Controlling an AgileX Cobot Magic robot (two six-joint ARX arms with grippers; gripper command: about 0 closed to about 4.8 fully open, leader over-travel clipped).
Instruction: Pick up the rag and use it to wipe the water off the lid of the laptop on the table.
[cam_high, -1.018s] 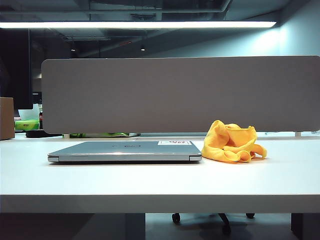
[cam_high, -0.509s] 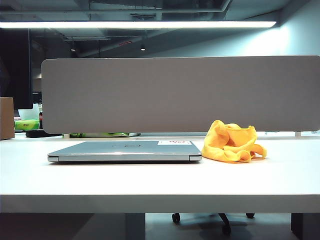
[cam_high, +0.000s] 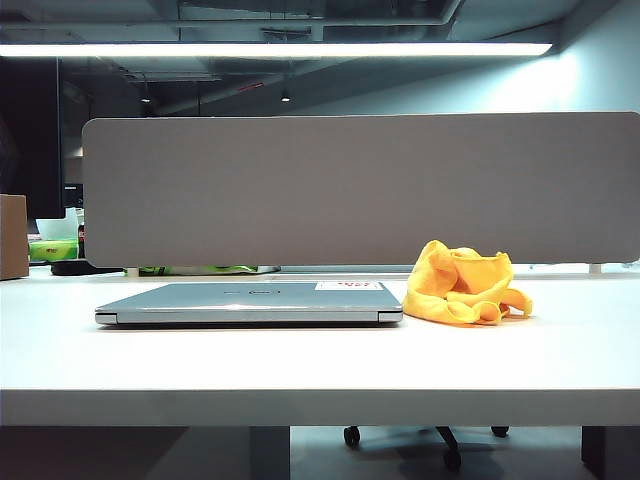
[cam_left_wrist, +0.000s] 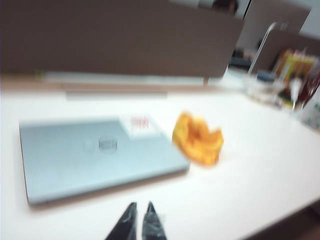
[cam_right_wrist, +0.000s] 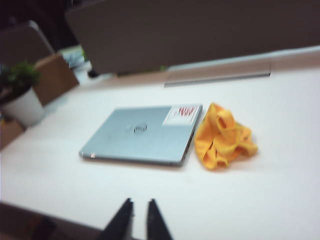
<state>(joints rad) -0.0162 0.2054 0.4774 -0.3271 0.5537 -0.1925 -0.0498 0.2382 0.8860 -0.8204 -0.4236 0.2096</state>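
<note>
The silver-grey laptop (cam_high: 250, 302) lies closed on the white table (cam_high: 320, 360), its lid (cam_high: 230, 293) facing up with a white sticker at one corner. No water can be made out on the lid. The crumpled yellow-orange rag (cam_high: 462, 285) sits on the table right beside the laptop's sticker end. Neither arm appears in the exterior view. My left gripper (cam_left_wrist: 140, 205) hovers over the table's near edge, short of the laptop (cam_left_wrist: 95, 155), tips together and empty. My right gripper (cam_right_wrist: 140, 201) also hangs short of the laptop (cam_right_wrist: 142, 135) and rag (cam_right_wrist: 222, 137), with a narrow gap and nothing between its fingers.
A grey divider panel (cam_high: 360, 190) runs along the back of the table. A cardboard box (cam_high: 13, 237) stands at the far left and a potted plant (cam_right_wrist: 20, 97) near it. Bottles and clutter (cam_left_wrist: 295, 85) sit on the neighbouring desk.
</note>
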